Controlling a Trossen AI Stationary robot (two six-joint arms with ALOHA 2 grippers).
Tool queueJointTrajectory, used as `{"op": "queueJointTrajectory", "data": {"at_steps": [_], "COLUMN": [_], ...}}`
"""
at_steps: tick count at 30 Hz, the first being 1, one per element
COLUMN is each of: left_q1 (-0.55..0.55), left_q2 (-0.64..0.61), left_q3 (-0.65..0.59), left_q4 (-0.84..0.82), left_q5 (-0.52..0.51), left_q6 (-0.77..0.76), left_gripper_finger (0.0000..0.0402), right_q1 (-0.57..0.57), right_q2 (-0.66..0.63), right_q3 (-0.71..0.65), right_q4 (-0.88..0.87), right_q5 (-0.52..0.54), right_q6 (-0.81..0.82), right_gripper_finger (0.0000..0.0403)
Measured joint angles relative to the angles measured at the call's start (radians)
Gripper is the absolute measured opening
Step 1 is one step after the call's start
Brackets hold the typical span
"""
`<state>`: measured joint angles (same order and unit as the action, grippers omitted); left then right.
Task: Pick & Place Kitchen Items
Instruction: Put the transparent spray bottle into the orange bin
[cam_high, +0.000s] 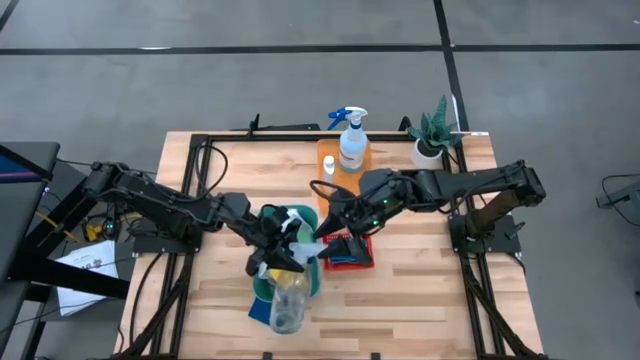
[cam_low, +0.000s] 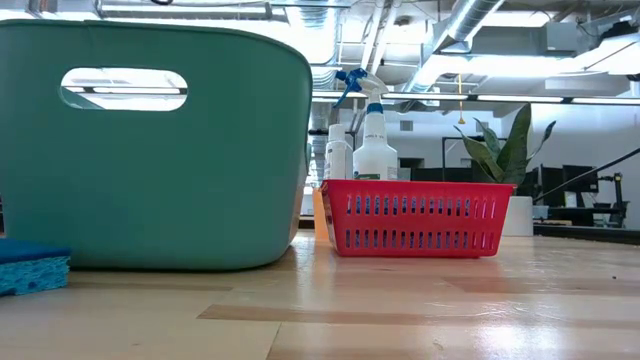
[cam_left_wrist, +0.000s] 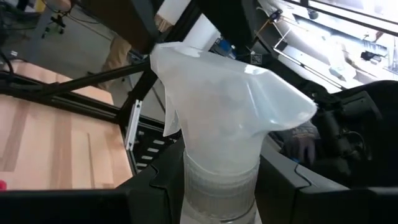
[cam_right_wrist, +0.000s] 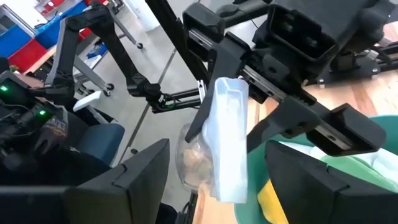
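- Left gripper (cam_high: 275, 262): clamped on clear spray bottle (cam_high: 288, 300), held over green tub (cam_high: 262, 290)
- Right gripper (cam_high: 325, 238): jaws spread, empty, beside the bottle's head
- Handling: hand over squarely; avoid the tub rim

Left arm: we reach in from the left edge toward the table's middle — left gripper (cam_high: 283, 255) clamped on something.
Right arm: we stretch leftward — right gripper (cam_high: 325, 235) spread, near the left one.
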<state>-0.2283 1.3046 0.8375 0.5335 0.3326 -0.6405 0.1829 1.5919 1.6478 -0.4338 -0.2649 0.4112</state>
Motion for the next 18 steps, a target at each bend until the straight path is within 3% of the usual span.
{"op": "queueJointTrajectory", "data": {"at_steps": [18], "left_q1": [0.021], "left_q2": [0.0], "left_q3": [0.0], "left_q4": [0.069], "left_q5": [-0.056], "left_q6": [0.012], "left_gripper_finger": [0.0134], "right_q1": [-0.02], "right_q2": [0.017], "right_q3": [0.002], "right_q4": [0.094], "right_q5": [0.027], "right_q6": [0.015], "right_gripper_finger": [0.0255]}}
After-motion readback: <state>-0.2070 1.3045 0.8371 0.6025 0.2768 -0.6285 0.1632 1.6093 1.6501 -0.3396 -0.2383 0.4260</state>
